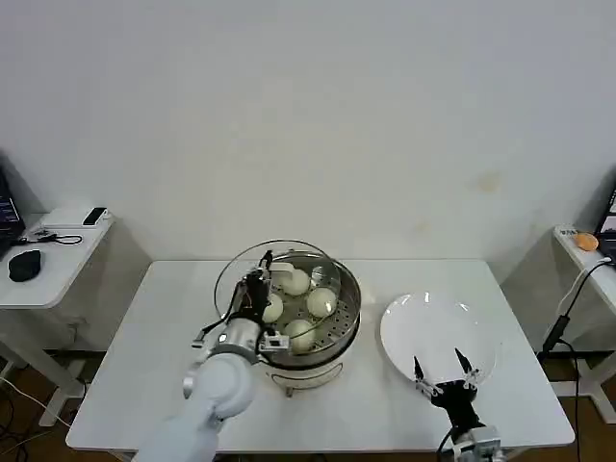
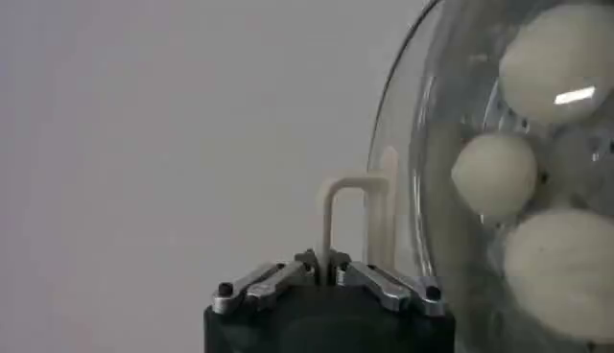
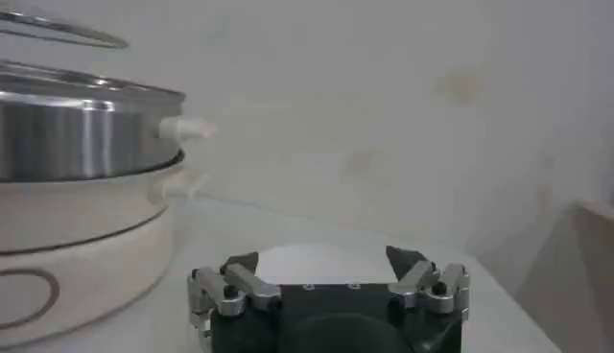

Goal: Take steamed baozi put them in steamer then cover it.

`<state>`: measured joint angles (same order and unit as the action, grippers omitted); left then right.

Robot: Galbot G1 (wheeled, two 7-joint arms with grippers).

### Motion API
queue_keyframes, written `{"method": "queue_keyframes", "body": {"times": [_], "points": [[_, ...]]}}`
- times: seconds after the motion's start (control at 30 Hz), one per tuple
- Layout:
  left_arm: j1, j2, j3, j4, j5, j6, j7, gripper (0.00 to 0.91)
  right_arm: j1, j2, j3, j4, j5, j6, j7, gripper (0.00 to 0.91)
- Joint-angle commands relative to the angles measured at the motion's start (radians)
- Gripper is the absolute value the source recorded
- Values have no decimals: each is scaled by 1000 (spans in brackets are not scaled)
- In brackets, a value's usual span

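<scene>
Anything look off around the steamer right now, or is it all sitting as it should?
Only the cover stands out: it is tilted and offset toward the robot's left of the steamer, not seated, held by its handle in the left claw. Four baozi sit on the tray. The right claw hangs open by the plate. Nothing spilled.

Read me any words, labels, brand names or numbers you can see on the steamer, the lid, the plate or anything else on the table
No readable text anywhere.
Steamer: a ring outline on its white base, seen from the right wrist, no letters.
Glass cover, held by the left gripper at its handle: no marking.
White plate, near the open right gripper: blank.
Baozi: plain.
Items on the side tables: too small to read.
</scene>
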<state>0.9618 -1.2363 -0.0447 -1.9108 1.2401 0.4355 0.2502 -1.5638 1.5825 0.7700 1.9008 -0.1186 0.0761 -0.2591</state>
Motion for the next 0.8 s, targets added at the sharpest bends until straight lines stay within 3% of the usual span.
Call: {"method": "queue_keyframes", "body": {"times": [0.03, 0.8], "points": [[-17, -77, 49, 38, 63, 3, 15, 0, 2, 1, -6, -5, -10, 0, 0, 907], [0, -72, 64, 66, 102, -14, 21, 0, 4, 1, -16, -12, -8, 0, -2, 907]]}}
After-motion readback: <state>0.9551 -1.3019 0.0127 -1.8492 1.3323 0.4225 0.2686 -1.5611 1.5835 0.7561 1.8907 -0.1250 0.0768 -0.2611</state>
